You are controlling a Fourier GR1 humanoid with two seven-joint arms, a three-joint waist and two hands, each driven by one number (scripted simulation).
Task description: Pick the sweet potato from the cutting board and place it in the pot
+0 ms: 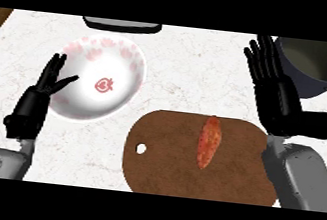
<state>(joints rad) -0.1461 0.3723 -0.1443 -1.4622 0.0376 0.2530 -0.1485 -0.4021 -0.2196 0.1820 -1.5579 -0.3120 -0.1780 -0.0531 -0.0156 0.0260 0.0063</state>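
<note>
One sweet potato [208, 142] lies on one brown cutting board [181, 179], nearest. Left hand [37, 101] and right hand [276, 91]: fingers straight, holding nothing. One bowl [127, 58] left; one pot [314, 65] far right; possibly a tray [122, 25] at the far edge.

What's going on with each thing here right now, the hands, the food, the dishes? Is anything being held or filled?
Sweet potato: lying on the cutting board, untouched.
Cutting board: flat on the counter, carrying only the sweet potato.
Pot: upright, no lid, nothing visible inside.
Bowl: nothing in it.
Left hand: open, holding nothing.
Right hand: open, holding nothing, beside the pot.
</note>
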